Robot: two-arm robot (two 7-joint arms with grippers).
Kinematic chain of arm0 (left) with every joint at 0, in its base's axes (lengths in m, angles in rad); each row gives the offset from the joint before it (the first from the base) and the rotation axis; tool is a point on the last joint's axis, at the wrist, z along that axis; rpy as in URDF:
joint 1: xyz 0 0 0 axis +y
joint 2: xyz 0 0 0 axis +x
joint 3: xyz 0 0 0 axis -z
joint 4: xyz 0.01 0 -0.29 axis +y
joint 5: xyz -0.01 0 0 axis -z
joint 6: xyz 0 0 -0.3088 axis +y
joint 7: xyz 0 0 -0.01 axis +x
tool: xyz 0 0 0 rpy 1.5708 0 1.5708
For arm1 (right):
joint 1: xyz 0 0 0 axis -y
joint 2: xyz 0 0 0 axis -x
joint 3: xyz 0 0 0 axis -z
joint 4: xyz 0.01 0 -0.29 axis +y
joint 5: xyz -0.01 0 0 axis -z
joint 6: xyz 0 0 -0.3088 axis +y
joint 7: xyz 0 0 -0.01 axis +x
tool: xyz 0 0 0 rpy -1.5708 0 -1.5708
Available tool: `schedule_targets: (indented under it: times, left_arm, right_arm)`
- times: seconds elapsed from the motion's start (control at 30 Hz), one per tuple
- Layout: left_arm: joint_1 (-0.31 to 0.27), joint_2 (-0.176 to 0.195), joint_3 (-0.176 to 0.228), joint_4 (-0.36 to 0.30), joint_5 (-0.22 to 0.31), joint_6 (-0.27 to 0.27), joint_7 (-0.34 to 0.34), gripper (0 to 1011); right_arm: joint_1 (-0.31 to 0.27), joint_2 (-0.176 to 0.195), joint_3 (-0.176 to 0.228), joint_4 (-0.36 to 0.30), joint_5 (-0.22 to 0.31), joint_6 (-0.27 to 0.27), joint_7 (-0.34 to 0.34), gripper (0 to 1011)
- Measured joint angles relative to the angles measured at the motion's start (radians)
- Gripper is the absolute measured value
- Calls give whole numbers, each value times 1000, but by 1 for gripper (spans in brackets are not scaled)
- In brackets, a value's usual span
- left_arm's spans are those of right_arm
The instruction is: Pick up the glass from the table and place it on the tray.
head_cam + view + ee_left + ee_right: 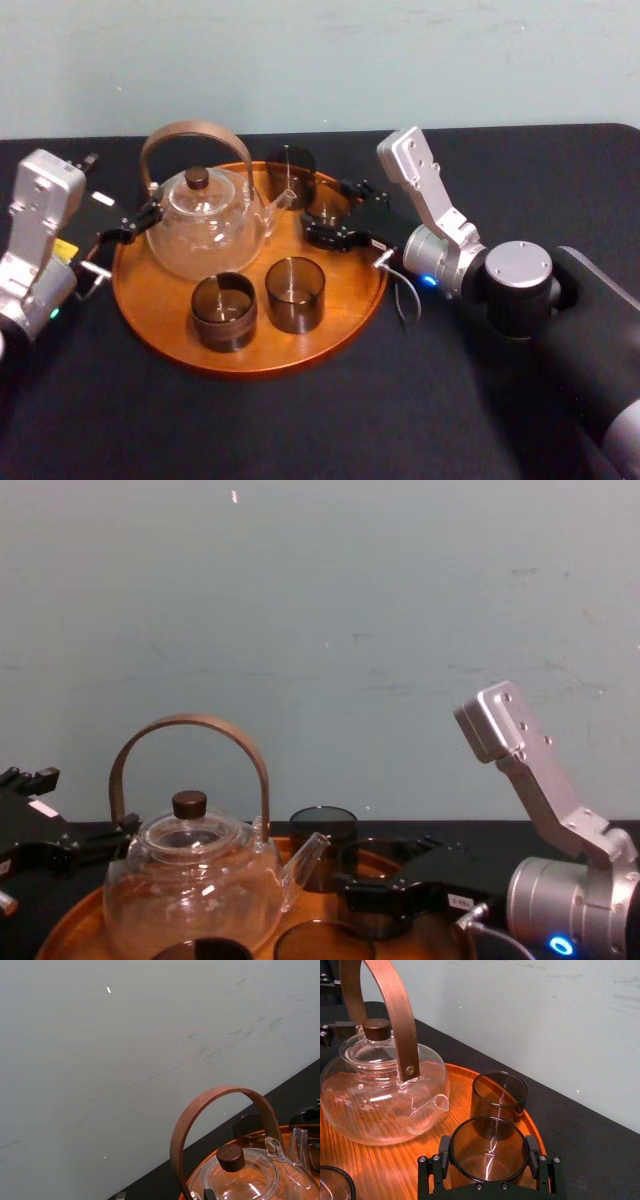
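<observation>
The glass (pixel 489 1156), dark and see-through, stands between both fingers of my right gripper (pixel 489 1152), which is shut on it. In the head view the glass (pixel 325 208) and right gripper (pixel 325 228) are over the right back part of the round wooden tray (pixel 250 355) on the black table (pixel 300 430). Whether the glass's base rests on the tray I cannot tell. My left gripper (pixel 140 220) is open at the tray's left edge, beside the teapot's handle.
A glass teapot (pixel 205 225) with a tall wooden handle fills the tray's back left. Two dark glasses (pixel 224 310) (pixel 295 293) stand at the tray's front, and a third (pixel 290 163) at the back, just behind the held one. A wall rises behind the table.
</observation>
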State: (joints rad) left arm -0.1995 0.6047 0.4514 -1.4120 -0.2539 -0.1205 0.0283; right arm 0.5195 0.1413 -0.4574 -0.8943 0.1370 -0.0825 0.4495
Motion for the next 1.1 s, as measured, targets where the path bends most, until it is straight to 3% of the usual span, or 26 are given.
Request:
schedule_targets:
  times: [0.43,0.6,0.87,1.1]
  left_arm:
    - [0,0,0,0,0,0,0,1010]
    - [0,0,0,0,0,0,0,1010]
    - [0,0,0,0,0,0,0,1010]
    - [0,0,0,0,0,0,0,1010]
  right_arm:
    - [2,-4,-2,7,-4,0,1,920]
    - [2,-3,-3,8,-6,2,1,1002]
    - [1,-3,-2,8,-6,2,1,1002]
    - [-14,10,2,-29,-2,39,3,1002]
